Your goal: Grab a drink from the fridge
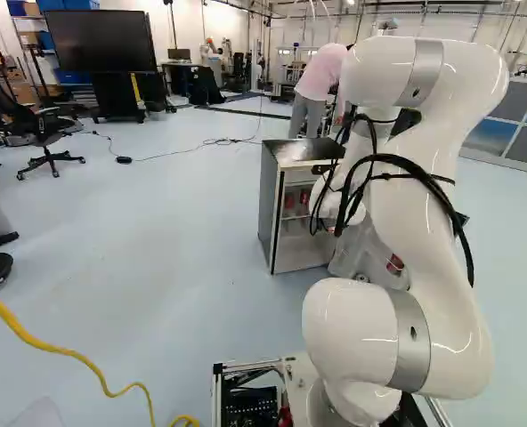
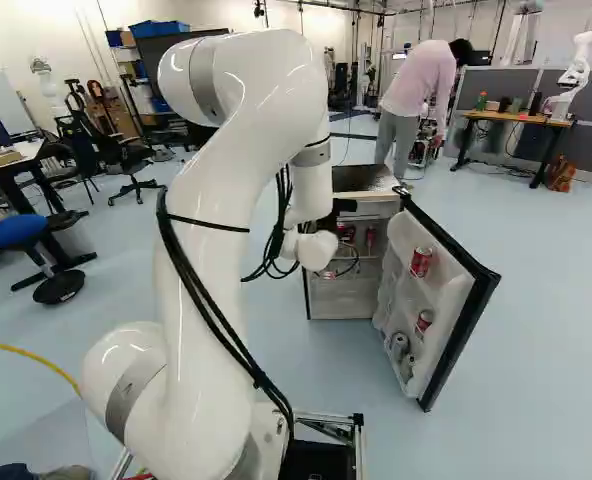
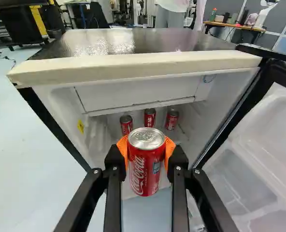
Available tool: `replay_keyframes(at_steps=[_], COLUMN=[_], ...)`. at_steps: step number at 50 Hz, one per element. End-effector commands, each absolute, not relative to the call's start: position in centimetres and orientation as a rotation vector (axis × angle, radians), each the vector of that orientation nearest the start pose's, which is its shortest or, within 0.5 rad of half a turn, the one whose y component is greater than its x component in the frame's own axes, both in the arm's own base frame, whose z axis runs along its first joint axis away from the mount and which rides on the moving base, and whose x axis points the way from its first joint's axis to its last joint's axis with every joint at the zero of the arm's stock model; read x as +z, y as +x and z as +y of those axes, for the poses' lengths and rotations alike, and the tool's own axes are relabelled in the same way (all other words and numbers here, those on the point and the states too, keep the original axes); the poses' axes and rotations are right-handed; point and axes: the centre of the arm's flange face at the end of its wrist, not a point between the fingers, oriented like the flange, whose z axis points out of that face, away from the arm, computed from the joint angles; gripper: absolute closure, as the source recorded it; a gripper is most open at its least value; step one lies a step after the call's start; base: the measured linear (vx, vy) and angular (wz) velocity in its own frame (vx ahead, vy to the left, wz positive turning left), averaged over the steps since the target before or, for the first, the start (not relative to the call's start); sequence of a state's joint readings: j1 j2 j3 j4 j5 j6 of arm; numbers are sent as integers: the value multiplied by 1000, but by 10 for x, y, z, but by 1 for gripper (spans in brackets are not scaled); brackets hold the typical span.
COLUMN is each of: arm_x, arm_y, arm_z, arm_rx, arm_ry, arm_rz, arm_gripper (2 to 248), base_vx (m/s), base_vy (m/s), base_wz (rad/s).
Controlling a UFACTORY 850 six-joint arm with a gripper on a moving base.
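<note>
Nearest us: black tool [image 2: 344,207], holding a red soda can [image 3: 147,169]. Both orange pads [image 3: 169,146] touch the can, one per side; can upright, silver lid up. We have tool and can at the opening of the fridge [image 3: 133,65]; can't tell if the can is past the front edge.

Surface: fridge sits on pale blue floor [image 1: 183,240], shiny metal top [image 3: 94,41]. Room: office chair [image 1: 52,160] and big black screen [image 1: 101,42] at the left of the left base view, yellow cable [image 1: 63,352] on the floor closer to us.

Containers: fridge door [image 2: 464,325] is open. On it we see an upper red can [image 2: 421,262], a lower red can [image 2: 424,322] and grey cans [image 2: 399,347] near the bottom. Inside the fridge, under a white compartment [image 3: 138,91], three more red cans [image 3: 150,117] stand in a row behind the held one.
</note>
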State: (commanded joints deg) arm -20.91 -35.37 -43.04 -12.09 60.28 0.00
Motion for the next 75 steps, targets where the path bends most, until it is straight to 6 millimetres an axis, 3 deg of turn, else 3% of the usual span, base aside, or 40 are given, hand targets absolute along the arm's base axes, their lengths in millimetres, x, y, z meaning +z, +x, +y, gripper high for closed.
replay_keyframes(at_steps=[75], arm_x=[332], arm_y=[476], arm_z=[-164], arm_rx=[-2014], arm_ry=[-2593], arm_rz=[151], arm_gripper=[156], base_vx=[0], base_vy=[0], base_wz=[0])
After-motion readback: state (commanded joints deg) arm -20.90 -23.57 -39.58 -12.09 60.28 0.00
